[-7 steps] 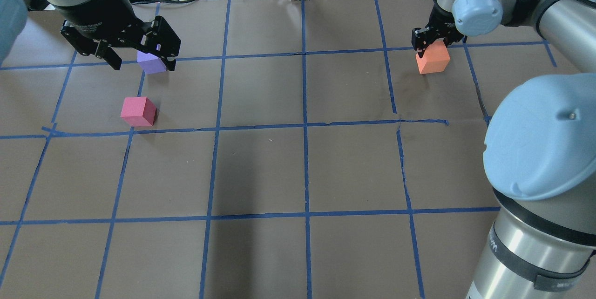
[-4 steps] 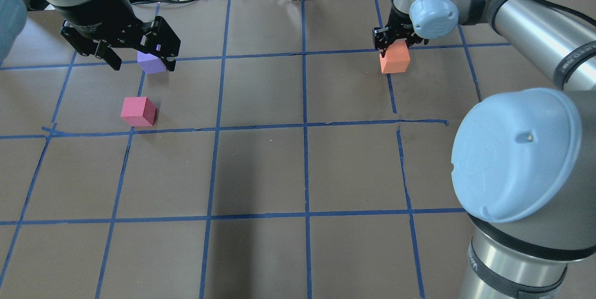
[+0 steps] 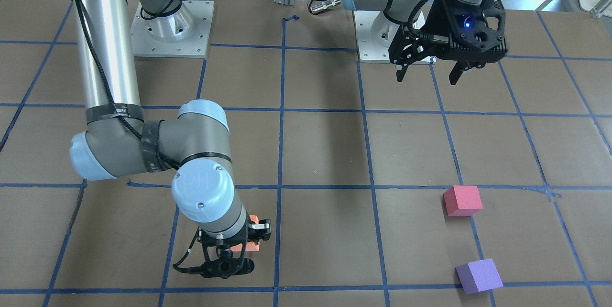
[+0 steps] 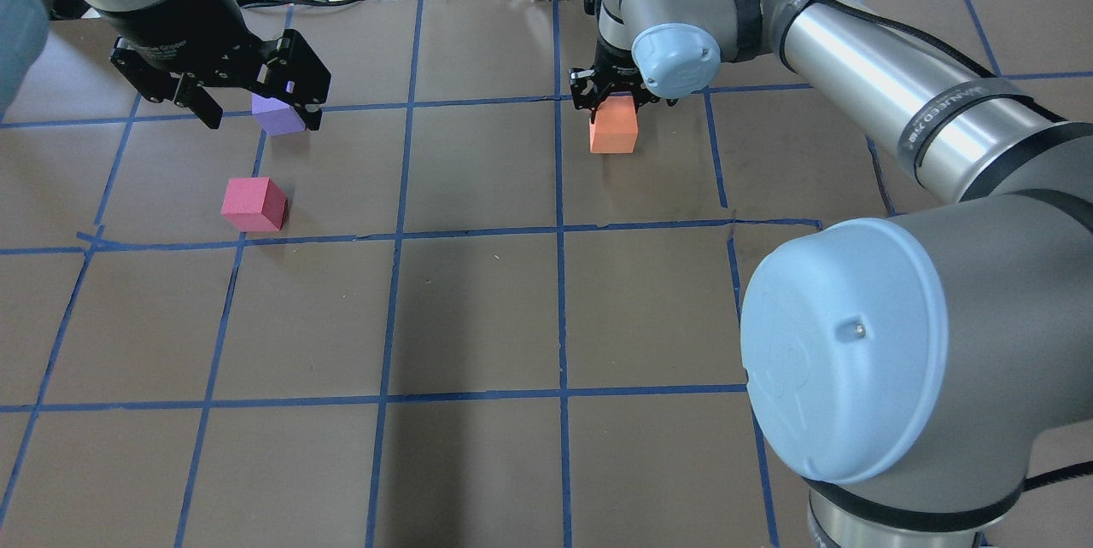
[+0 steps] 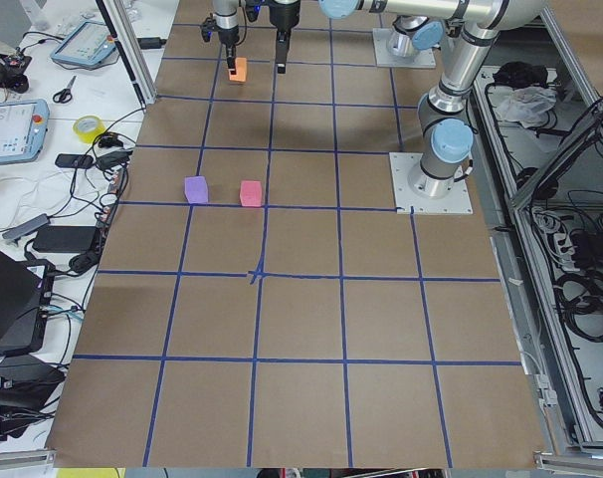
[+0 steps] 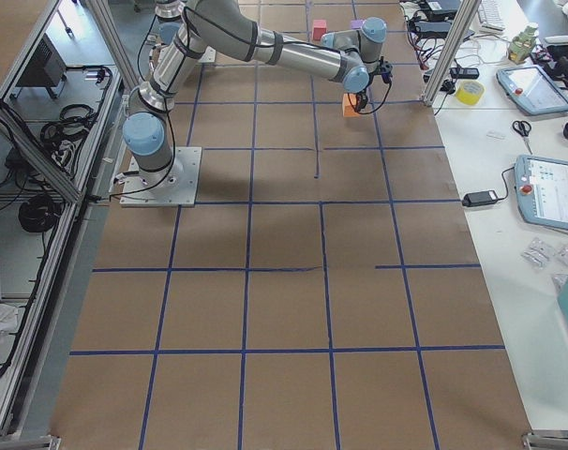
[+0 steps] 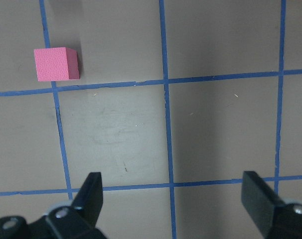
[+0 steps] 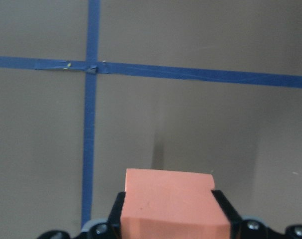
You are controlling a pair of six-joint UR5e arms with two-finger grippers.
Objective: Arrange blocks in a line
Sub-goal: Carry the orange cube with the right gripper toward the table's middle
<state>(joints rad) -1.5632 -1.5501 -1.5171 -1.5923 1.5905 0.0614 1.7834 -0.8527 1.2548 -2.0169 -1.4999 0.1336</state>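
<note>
A: From across the table, we see the right gripper clenched on the orange block, close to the worktop edge opposite the robot's bases and about midway along it. The pinkish-red block and the purple block lie toward that edge's corner at the robot's left end. The left gripper hangs high, spread and empty.

B: Overhead, we find no long axis on the orange cube. Its sides run about square to the tape grid and its top is level. The other two already make a short row running from the far edge toward the robot's edge.

A: So we risk setting it down beside that row and not in it, if the carry stops early.

B: The left wrist view shows nothing between the spread jaws, only the pinkish-red block off to one side. We judge the two arms could meet near that corner.

A: In the right wrist view, orange fills the gap between the pads, and a shadow falls on the paper ahead. We take it to be lifted clear. It is foam, so we fear it could twist or slip in the grip.
</note>
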